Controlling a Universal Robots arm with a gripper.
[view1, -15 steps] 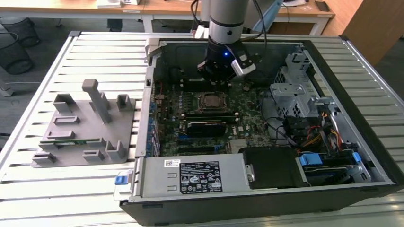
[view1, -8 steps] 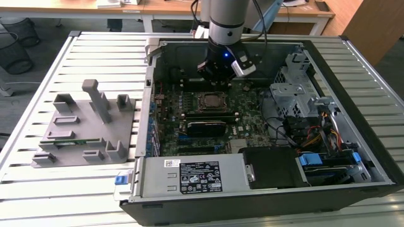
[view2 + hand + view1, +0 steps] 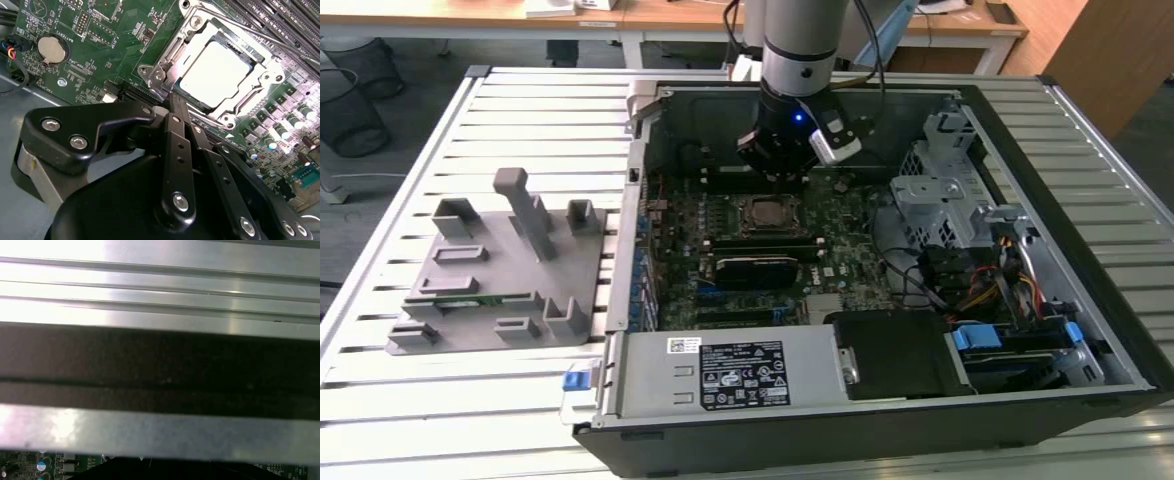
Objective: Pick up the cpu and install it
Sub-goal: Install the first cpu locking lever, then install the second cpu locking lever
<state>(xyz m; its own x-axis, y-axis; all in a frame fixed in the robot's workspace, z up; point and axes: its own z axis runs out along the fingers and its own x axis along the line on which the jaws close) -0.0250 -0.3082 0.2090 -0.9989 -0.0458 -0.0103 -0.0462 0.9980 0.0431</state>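
Lying open on a slatted metal table (image 3: 520, 110) is one black computer case (image 3: 881, 420), the largest thing in the scene, with its green motherboard (image 3: 841, 215) exposed inside. One robot arm (image 3: 798, 45) reaches down into the case from above, and its gripper (image 3: 781, 172) hangs just over the motherboard, near the socket (image 3: 765, 210). In the second wrist view the gripper's two black fingers (image 3: 176, 107) lie pressed together with nothing between them, their tips just short of the socket's metal frame (image 3: 162, 72). One cpu (image 3: 216, 74) sits flat inside that frame, its pale silver top facing up and uncovered; the gripper does not touch it. One round coin battery (image 3: 51, 48) sits on the motherboard, well apart from the socket. Beside the case, toward the exterior view's left, stands one grey fixture (image 3: 500, 265) with several upright posts, and one green memory stick (image 3: 467, 300) lies in it. A silver power supply box (image 3: 727, 370) with a label occupies the near edge of the case. Beyond the table are wooden desks (image 3: 667, 15) and two dark mesh bins (image 3: 354, 95) on a grey floor.
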